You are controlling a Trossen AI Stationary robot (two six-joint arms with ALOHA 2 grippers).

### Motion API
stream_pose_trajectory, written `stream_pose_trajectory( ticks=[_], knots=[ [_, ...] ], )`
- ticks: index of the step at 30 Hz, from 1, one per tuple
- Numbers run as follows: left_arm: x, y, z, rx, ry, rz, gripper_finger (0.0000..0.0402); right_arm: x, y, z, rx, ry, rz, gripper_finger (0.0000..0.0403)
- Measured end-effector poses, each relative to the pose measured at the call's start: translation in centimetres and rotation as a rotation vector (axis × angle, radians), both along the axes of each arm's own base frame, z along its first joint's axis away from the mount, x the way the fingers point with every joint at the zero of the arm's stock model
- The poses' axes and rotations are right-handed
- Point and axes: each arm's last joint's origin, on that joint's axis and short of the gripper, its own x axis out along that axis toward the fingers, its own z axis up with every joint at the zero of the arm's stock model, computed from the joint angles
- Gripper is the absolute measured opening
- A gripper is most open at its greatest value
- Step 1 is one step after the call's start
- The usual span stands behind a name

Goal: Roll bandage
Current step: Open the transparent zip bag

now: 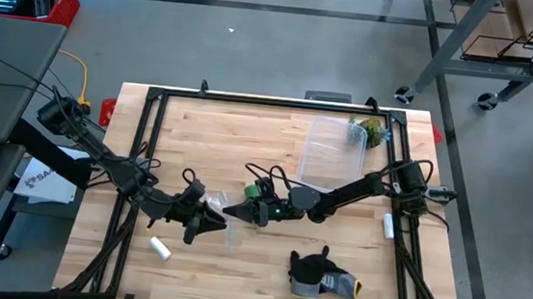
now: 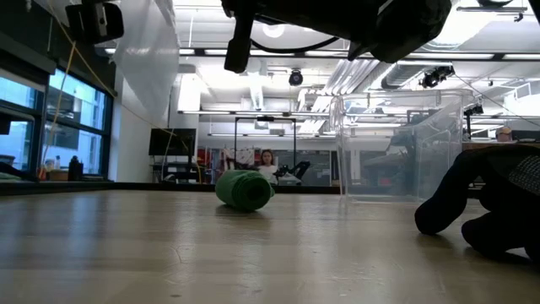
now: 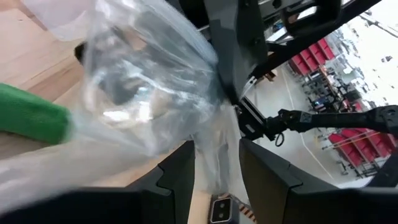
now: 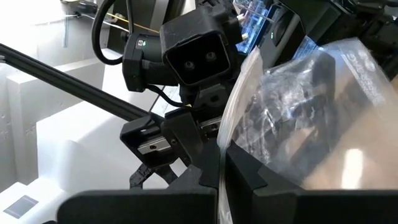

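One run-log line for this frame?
left tool: part open around plastic bag | right tool: shut on bag's other edge | bandage: rolled, on table | glove: untouched

Workshop; metal racks (image 1: pixel 509 35), red bins (image 3: pixel 311 59)

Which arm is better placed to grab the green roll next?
Right, probably. The green roll lies right beside the right hand; the left hand is farther off. The right hand pinches the clear bag, so it must let go first.
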Motion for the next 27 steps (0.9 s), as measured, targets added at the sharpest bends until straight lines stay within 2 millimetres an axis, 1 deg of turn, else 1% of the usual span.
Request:
stream_pose_trajectory(
  ticks=[7, 16, 21, 27],
  knots=[
    [0.3, 0.5, 0.0, -0.003, 0.004, 0.011, 0.012, 0.0, 0.0, 0.0, 0.0, 0.0, 0.0, 0.0],
    [0.3, 0.6, -0.1, -0.001, 0.009, 0.022, 0.012, 0.0, 0.0, 0.0, 0.001, 0.0, 0.0, 0.0],
    [0.6, 1.3, -0.4, 0.003, 0.039, 0.063, 0.012, 0.0, 0.0, 0.0, 0.023, 0.004, 0.005, 0.0],
    [1.2, 1.5, -0.2, -0.014, 0.001, 0.071, 0.012, 0.0, 0.1, 0.1, 0.026, 0.0, 0.002, 0.0]
  ],
)
